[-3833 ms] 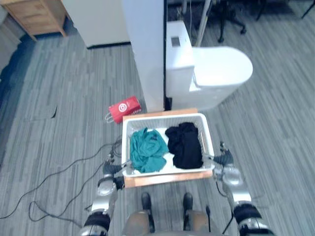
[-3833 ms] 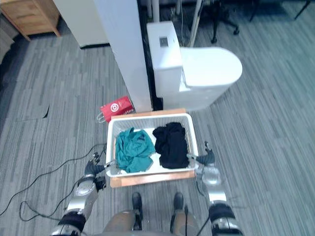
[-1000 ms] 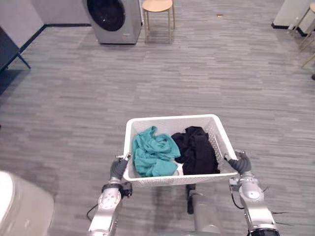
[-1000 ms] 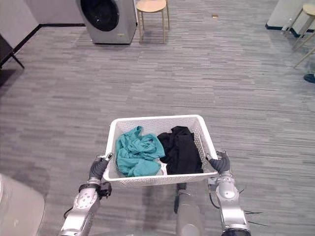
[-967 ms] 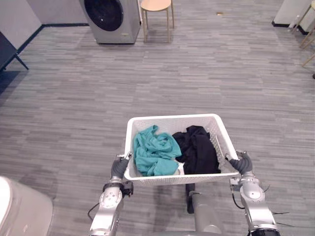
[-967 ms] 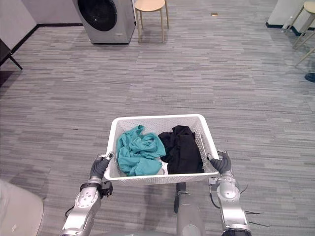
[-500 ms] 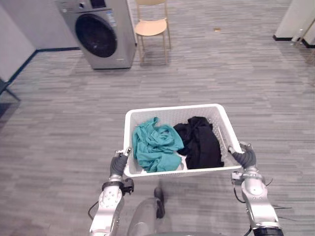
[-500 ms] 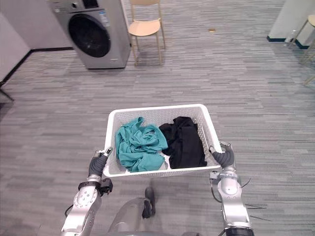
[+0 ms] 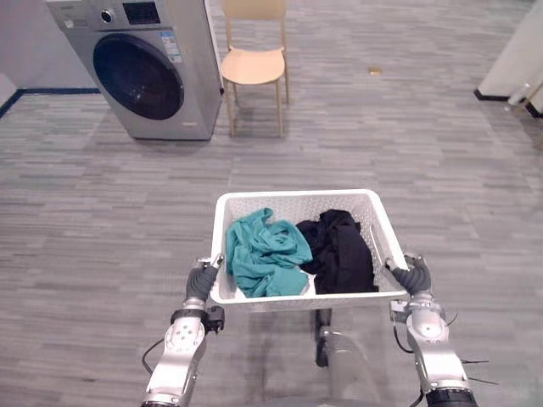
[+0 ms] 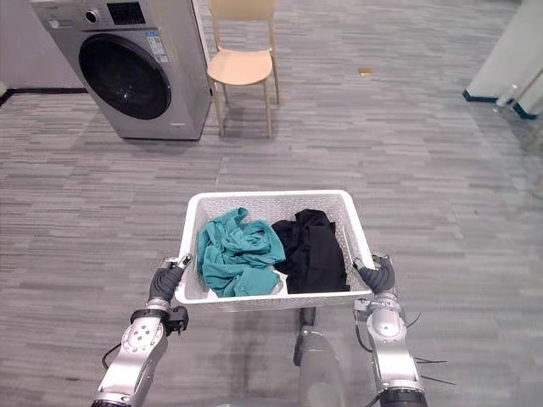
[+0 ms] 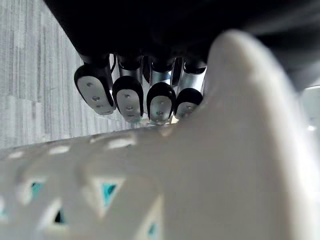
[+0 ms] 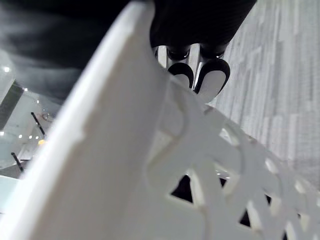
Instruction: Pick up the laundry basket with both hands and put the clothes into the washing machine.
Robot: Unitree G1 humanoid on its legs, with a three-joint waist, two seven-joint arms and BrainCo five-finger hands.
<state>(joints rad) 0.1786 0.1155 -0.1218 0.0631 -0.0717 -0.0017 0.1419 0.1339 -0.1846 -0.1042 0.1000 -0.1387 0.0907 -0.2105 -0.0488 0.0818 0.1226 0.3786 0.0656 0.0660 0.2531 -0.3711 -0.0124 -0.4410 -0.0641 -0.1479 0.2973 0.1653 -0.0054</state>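
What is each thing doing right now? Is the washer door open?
washing machine: door shut.
chair: upright, seat empty.
basket: held off the floor, clothes inside.
teal cloth: crumpled, basket's left side.
black cloth: crumpled, basket's right side.
left hand: curled on the basket's rim.
right hand: curled on the basket's rim.

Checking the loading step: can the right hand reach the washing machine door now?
Probably not: the right hand and left hand both grip the laundry basket, and the washing machine stands well ahead, its door shut.
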